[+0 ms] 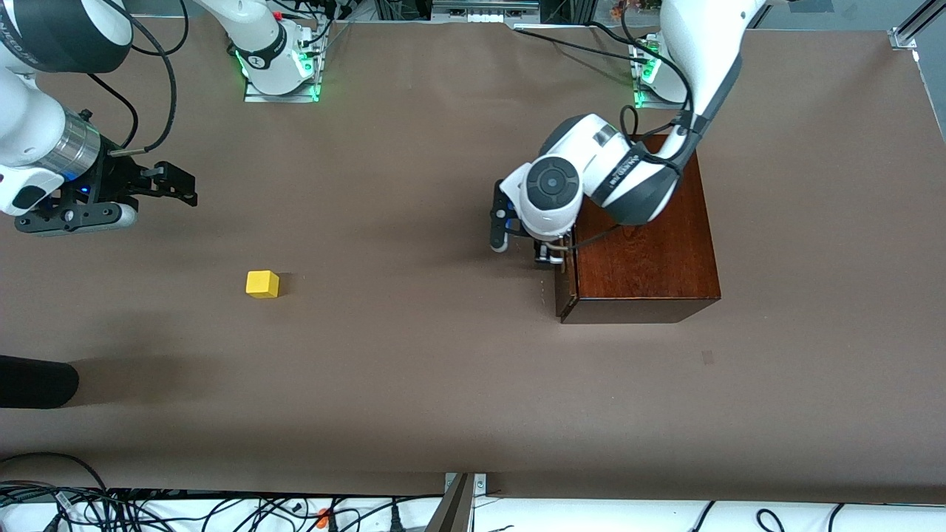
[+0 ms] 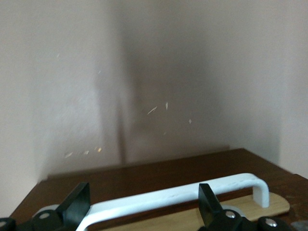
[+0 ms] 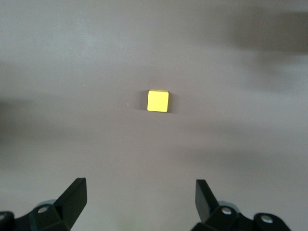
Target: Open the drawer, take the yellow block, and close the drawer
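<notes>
The right gripper (image 1: 177, 185) hangs over the bare counter (image 1: 414, 384) at the right arm's end, jaws spread wide and empty, with the yellow block (image 1: 262, 284) lying on the counter out in the open, apart from it and nearer the front camera. The block is already out of the drawer (image 1: 565, 281), which looks shut or nearly so in the wooden box (image 1: 650, 258), so little seems left. The left gripper (image 1: 521, 240) sits at the white handle (image 2: 192, 195), jaws open with the bar running across both fingers, not clamped.

Yellow block (image 1: 262, 284) on table (image 1: 414, 384) — drawer (image 1: 567, 284) shut.
</notes>
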You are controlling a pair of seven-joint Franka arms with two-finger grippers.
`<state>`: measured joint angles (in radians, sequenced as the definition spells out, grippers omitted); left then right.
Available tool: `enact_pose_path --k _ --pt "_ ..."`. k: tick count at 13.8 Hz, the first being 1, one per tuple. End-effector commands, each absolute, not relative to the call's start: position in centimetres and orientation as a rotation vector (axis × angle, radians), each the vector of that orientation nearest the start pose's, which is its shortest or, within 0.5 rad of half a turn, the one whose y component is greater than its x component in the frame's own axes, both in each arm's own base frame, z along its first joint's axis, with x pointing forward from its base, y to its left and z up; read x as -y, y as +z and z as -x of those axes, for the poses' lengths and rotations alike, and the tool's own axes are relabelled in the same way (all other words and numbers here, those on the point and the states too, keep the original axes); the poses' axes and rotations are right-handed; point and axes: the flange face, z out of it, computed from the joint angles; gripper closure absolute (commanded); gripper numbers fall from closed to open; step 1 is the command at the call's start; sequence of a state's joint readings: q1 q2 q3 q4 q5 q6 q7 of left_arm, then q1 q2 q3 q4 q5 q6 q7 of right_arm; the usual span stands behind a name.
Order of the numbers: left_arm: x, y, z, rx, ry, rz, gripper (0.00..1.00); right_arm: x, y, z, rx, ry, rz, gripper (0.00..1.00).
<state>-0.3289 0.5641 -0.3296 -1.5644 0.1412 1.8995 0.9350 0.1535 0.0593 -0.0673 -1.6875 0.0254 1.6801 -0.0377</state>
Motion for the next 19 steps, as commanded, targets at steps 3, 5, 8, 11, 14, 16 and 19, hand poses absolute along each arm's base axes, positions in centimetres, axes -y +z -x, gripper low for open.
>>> enact_pose_path --k 3,5,8,11,14,16,19 --pt "35.8 33.2 -55.7 -2.291 0.315 2.171 0.0 -5.6 55.4 -57.2 0.218 0.108 3.131 0.0" --pt "36.3 33.5 -55.6 -2.302 0.292 2.185 0.0 -6.0 55.4 -57.1 0.227 0.111 3.131 0.0" --pt "38.4 36.8 -55.0 -2.326 0.199 2.251 0.0 -6.1 55.3 -57.1 0.23 0.12 3.13 0.0" --pt "38.0 41.3 -53.8 -2.267 0.197 2.371 0.0 -6.1 55.3 -57.0 0.23 0.123 3.13 0.0" --pt "32.8 44.6 -54.3 -2.059 0.324 2.564 0.0 -5.9 55.2 -57.1 0.229 0.128 3.127 0.0" --pt "28.2 47.7 -55.2 -1.876 0.339 2.677 0.0 -5.9 55.2 -57.1 0.234 0.125 3.127 0.0" --pt "21.2 51.5 -56.4 -1.566 0.314 2.831 0.0 -5.8 55.2 -57.1 0.238 0.128 3.126 0.0"
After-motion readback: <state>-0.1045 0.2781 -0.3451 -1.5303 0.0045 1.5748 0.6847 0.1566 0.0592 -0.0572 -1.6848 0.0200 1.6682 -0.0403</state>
